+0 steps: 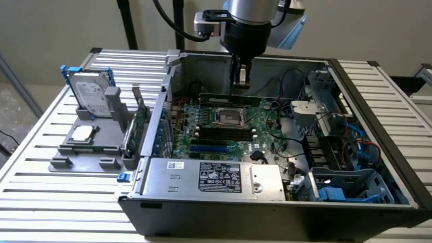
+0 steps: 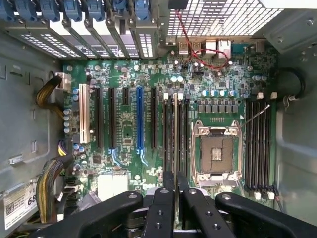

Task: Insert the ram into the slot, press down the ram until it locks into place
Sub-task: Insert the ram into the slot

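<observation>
Slats of metal form the surface [image 1: 40,167] under an open computer case [image 1: 202,217], pale wall [image 1: 54,25] behind. The fingers [image 1: 241,76] pinch the ram [image 1: 226,98]; the wrist view shows it edge-on between them, above slots of the motherboard [image 2: 126,134].

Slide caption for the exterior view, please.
Gripper holds the ram edge-down over the motherboard inside the open PC case.
</observation>
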Available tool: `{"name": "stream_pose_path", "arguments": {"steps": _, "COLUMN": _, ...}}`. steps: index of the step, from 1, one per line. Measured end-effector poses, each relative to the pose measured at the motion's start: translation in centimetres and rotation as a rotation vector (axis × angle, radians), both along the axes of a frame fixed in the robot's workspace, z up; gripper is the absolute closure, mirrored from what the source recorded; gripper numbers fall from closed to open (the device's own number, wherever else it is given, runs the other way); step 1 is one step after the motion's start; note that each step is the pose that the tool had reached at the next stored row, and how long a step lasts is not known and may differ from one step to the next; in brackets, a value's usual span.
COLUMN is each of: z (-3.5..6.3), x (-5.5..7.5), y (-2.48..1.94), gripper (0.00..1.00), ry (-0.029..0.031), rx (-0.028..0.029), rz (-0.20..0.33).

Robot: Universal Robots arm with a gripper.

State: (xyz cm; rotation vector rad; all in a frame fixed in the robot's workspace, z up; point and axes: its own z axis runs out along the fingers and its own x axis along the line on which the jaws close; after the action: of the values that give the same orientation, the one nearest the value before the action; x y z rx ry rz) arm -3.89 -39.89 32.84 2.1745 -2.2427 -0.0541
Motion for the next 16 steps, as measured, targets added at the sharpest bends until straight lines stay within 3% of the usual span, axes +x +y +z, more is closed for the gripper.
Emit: {"name": "stream_pose_path", "arguments": {"steps": 16, "z": -2.91, "x": 0.1, "y": 0.0, "gripper": 0.87, "ry": 0.0, "rx": 0.0001, "rz": 0.003}}
